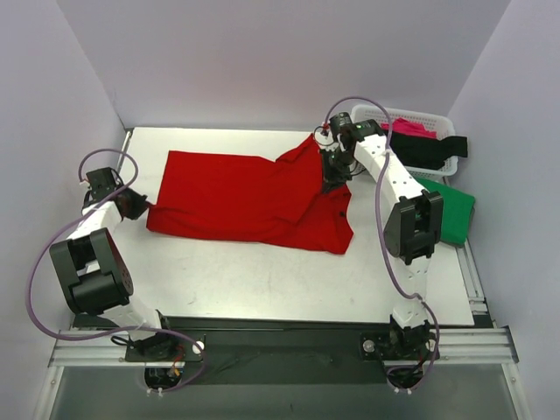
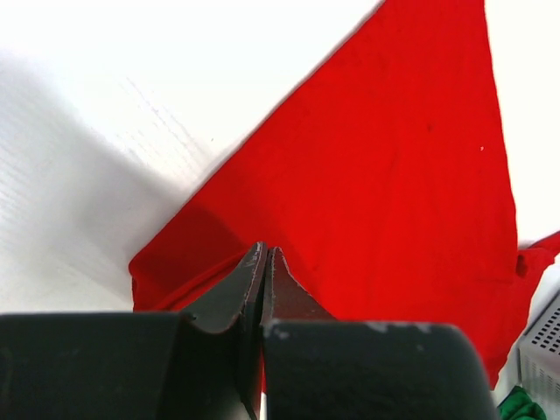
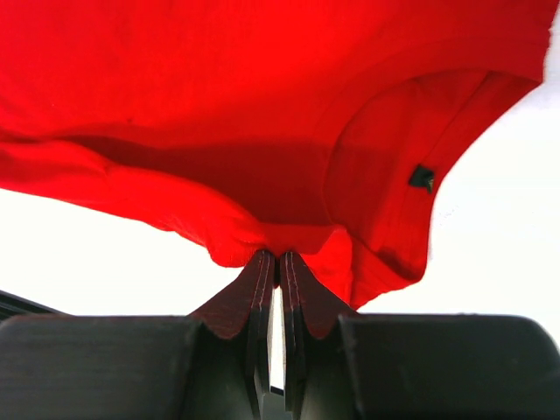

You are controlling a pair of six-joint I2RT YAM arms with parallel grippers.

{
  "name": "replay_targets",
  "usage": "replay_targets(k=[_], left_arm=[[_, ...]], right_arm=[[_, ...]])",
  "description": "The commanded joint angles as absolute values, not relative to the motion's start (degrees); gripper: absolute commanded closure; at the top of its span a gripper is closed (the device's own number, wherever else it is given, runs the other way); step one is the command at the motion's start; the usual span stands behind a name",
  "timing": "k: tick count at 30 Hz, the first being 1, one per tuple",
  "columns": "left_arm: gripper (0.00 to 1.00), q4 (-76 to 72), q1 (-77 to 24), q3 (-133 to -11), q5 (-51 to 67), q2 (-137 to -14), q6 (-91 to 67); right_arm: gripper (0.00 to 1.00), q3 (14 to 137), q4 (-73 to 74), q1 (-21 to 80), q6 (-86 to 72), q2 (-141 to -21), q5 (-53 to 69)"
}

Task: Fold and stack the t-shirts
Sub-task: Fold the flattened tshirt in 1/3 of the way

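Note:
The large red t-shirt [image 1: 245,197] lies spread across the middle of the table. My left gripper [image 1: 147,206] is at its left end, low on the table, shut on the hem; the left wrist view shows the jaws [image 2: 265,255] pressed together with the red t-shirt [image 2: 394,175] stretching away. My right gripper [image 1: 331,179] is shut on a pinch of the shirt near the collar and lifts that part, so the cloth peaks there. In the right wrist view the red t-shirt [image 3: 262,87] hangs from the fingertips [image 3: 278,255], and a black neck label [image 3: 422,178] shows.
A green t-shirt [image 1: 455,214] lies folded at the table's right edge. The white lattice basket [image 1: 411,114] stands at the back right with a pink shirt [image 1: 409,128] and a black shirt [image 1: 429,149] draped over it. Grey walls enclose the table.

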State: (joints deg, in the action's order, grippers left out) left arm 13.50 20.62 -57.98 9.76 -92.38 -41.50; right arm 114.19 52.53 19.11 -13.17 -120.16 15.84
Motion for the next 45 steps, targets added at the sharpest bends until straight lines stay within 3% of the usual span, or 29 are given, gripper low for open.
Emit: replay_targets(k=[1,31,32,33,34,36,37,38,41,45], left_arm=[[1.0,9.23,21.01,-61.96,10.63,-92.9,-42.28],[1.0,6.24,20.74,-74.17,19.51,-109.85,-40.96],[0.98,6.59,20.57,-74.7,19.51,-110.21,-40.78],[0.87,6.94,20.48,-75.4,19.6,-110.56,-40.52],[0.79,7.29,20.3,-76.28,19.69,-111.09,-40.52],[0.58,8.08,19.87,-76.99,19.43,-111.36,-40.26],[0.54,8.26,19.69,-77.34,19.25,-111.18,-39.99],[0.5,9.22,19.51,-77.52,18.9,-111.09,-39.64],[0.43,12.47,18.72,-77.87,17.41,-109.87,-36.05],[0.41,16.08,18.28,-75.16,14.07,-106.71,-32.97]], right_arm=[[1.0,117.16,55.63,17.93,-12.39,-120.15,14.06],[1.0,123.92,56.07,16.88,-14.32,-128.05,12.92],[1.0,125.06,56.07,16.7,-14.59,-128.75,12.83],[1.0,127.33,56.07,16.7,-15.02,-129.54,12.75],[0.98,128.83,56.07,16.53,-16.16,-130.42,12.83],[0.68,131.56,55.99,15.74,-17.83,-133.41,13.71],[0.58,134.53,55.81,15.47,-19.49,-135.33,14.23],[0.42,135.6,55.64,15.03,-20.56,-136.05,15.46],[0.3,135.97,54.06,13.8,-22.32,-135.8,15.74],[0.28,129.31,51.6,13.54,-20.92,-130.62,14.68]])
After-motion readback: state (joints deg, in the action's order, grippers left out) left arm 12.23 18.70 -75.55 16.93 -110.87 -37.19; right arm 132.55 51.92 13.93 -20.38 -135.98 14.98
